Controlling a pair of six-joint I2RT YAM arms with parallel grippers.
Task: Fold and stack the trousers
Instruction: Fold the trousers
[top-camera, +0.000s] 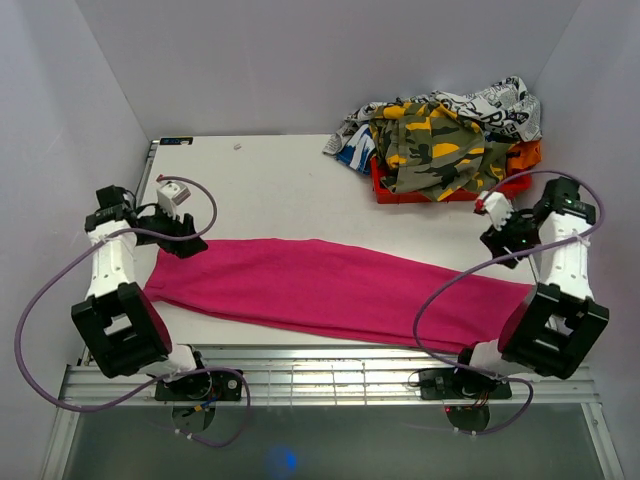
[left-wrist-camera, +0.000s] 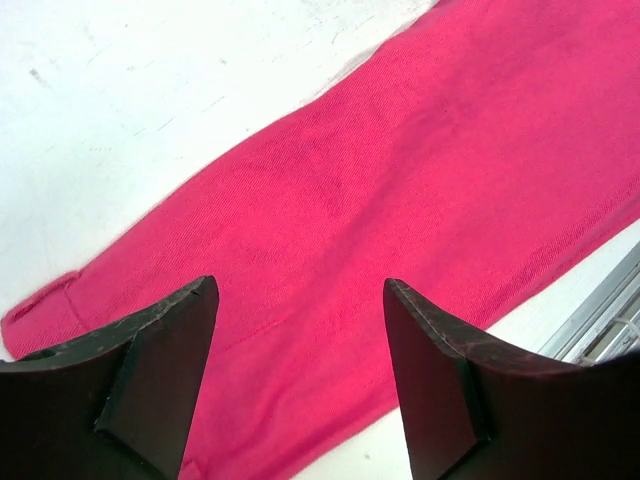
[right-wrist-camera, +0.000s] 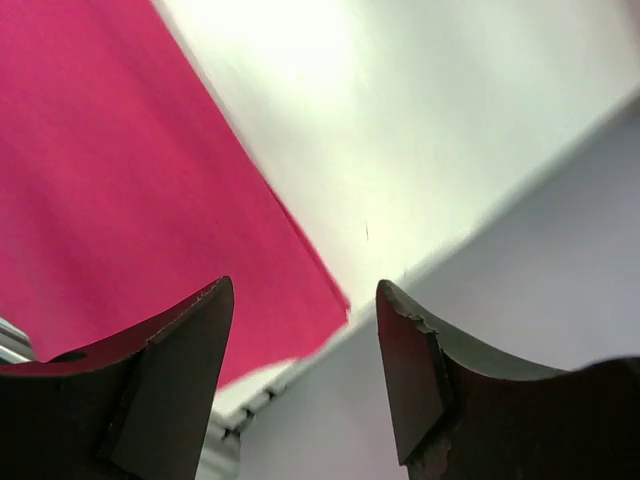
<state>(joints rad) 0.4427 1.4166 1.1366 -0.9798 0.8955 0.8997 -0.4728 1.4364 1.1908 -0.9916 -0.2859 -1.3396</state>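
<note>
We saw the trousers (top-camera: 330, 290) flat across the near side of the table (top-camera: 270, 185), left gripper (left-wrist-camera: 300, 300) agape and empty at their left end, right gripper (right-wrist-camera: 305, 295) likewise near their right end

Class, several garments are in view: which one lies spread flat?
The plain hot-pink trousers, stretched out full length; the camouflage garment and black-and-white garment sit heaped together at far right.

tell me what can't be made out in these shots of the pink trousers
- Top view: both ends of the trousers run under the left arm and right arm.
- Top view: the red bin is mostly buried under the clothes pile; contents below unseen.
- Right wrist view: motion blur smears the trousers' edge.
- Left wrist view: frame edges cut the trousers off.
</note>
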